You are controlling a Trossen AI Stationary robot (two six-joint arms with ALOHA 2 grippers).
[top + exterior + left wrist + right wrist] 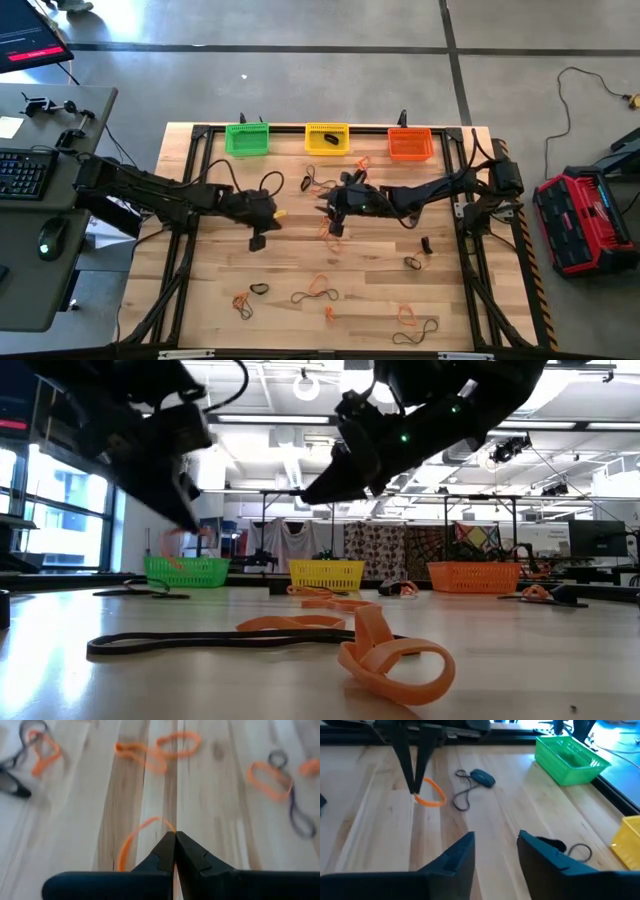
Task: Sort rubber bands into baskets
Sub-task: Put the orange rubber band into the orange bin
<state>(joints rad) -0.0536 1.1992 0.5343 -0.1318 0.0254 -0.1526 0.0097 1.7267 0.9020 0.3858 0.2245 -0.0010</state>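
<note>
Left gripper [175,836] above mid-table, clamped on an orange band [131,840]. Right gripper [496,845] beside it, fingers apart, empty. More bands [318,289] near the front edge; baskets [327,138] along the back edge.

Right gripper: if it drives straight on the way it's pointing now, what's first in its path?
Probably the left gripper, shut on an orange rubber band, which hangs almost dead ahead of the open right gripper. The table between them isn't bare, and depth is unclear.
</note>
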